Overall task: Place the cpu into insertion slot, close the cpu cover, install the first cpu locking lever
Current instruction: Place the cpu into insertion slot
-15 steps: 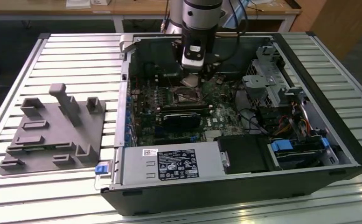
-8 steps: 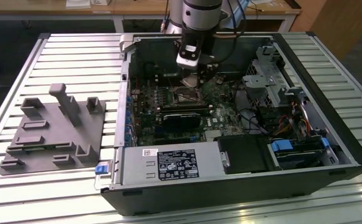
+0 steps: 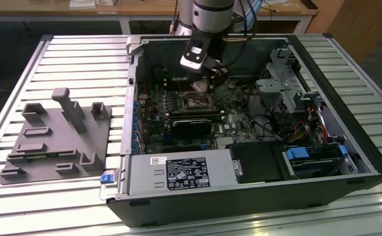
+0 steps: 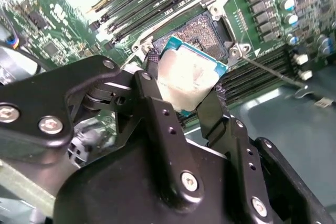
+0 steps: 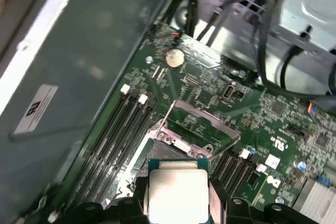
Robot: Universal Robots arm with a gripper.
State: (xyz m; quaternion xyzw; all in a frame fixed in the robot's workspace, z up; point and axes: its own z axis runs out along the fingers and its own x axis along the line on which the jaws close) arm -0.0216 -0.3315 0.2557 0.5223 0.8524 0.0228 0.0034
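Observation:
The cpu (image 4: 190, 77), a small square chip with a pale metal face, hangs a little above the motherboard with my gripper (image 4: 186, 80) shut on two of its edges. In the first wrist view the cpu (image 5: 177, 191) sits between the black fingers (image 5: 137, 203). The insertion slot (image 4: 203, 31) lies open just beyond the chip, its dark contact field showing. The cpu cover (image 5: 210, 117), a thin metal frame, stands tilted up at the socket's far side. A thin wire locking lever (image 4: 269, 71) sticks out beside the socket. In the exterior view my gripper (image 3: 206, 84) hovers over the insertion slot (image 3: 198, 102).
A black heatsink block (image 3: 194, 123) lies just in front of the socket. Long memory slots (image 5: 118, 129) run beside it. The drive cage (image 3: 289, 83) and cables fill the exterior view's right of the case; a power supply (image 3: 181, 174) sits at the front. A grey fixture tray (image 3: 56, 140) rests outside.

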